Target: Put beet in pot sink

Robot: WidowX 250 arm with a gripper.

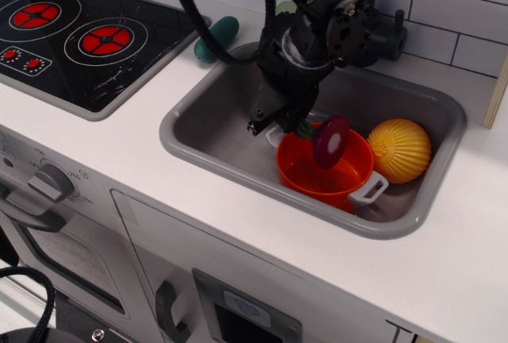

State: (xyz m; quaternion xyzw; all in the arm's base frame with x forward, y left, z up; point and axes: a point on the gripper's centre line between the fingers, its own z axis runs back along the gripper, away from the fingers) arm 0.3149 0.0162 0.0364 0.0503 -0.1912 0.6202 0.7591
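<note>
One black stove panel (pixel 71 37) at far left, one dark green rounded toy (pixel 217 37) beside it. One large grey plastic rectangular sink (pixel 198 140), holding one round orange-red plastic pot (pixel 317 176) and one yellow ribbed ball (pixel 399 149) touching at right. Black gripper (pixel 298 125) clamped on the green stems of one flat magenta-purple beet disc (pixel 330 141), held tilted above the pot's opening. Bare sink floor left of the pot.
</note>
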